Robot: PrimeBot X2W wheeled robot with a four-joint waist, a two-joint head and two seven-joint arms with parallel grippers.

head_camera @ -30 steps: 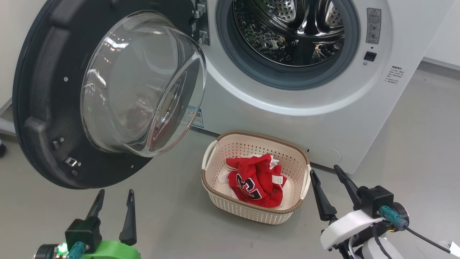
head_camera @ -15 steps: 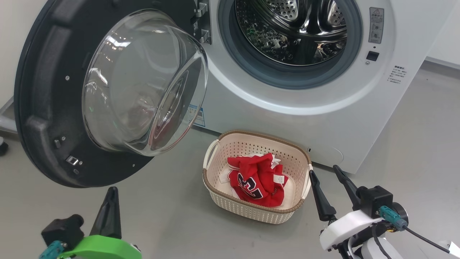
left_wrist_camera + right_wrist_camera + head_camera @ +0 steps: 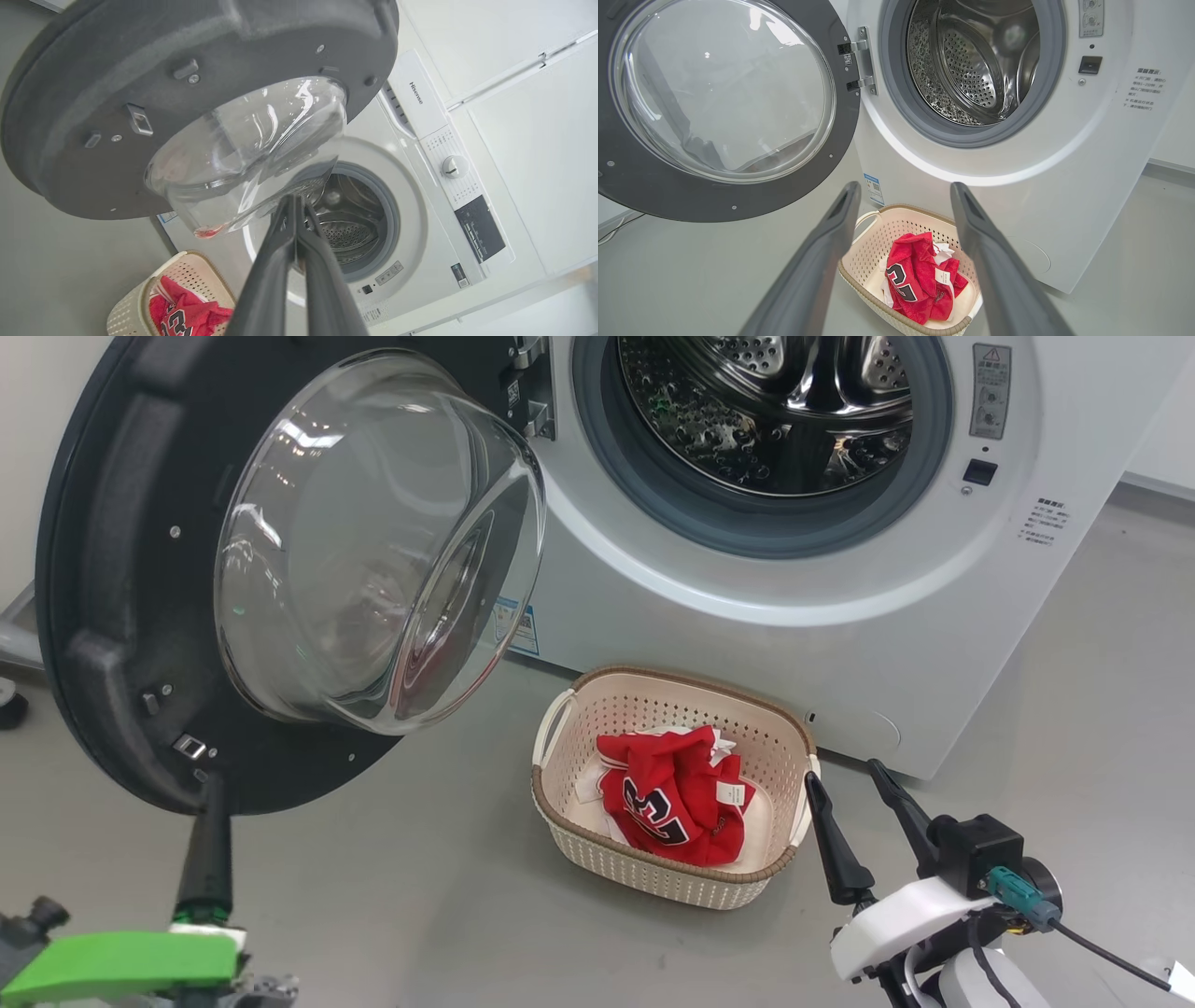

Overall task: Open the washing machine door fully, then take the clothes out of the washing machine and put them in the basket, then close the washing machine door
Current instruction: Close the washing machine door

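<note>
Where the left wrist view looks up, it catches the dial point(image 3: 455, 166) on the washing machine point(image 3: 747, 644) panel; right wrist view catches the hinge point(image 3: 864, 60). Left jaws pressed together, tips at 6 o'clock of the swung-open washing machine door point(image 3: 103, 616), contact unclear. Right jaws apart, at 3 o'clock of the basket point(image 3: 691, 677). Clothes point(image 3: 672, 793) lie bunched in the basket, on grey floor point(image 3: 420, 896), at 6 o'clock of the drum point(image 3: 775, 411).
</note>
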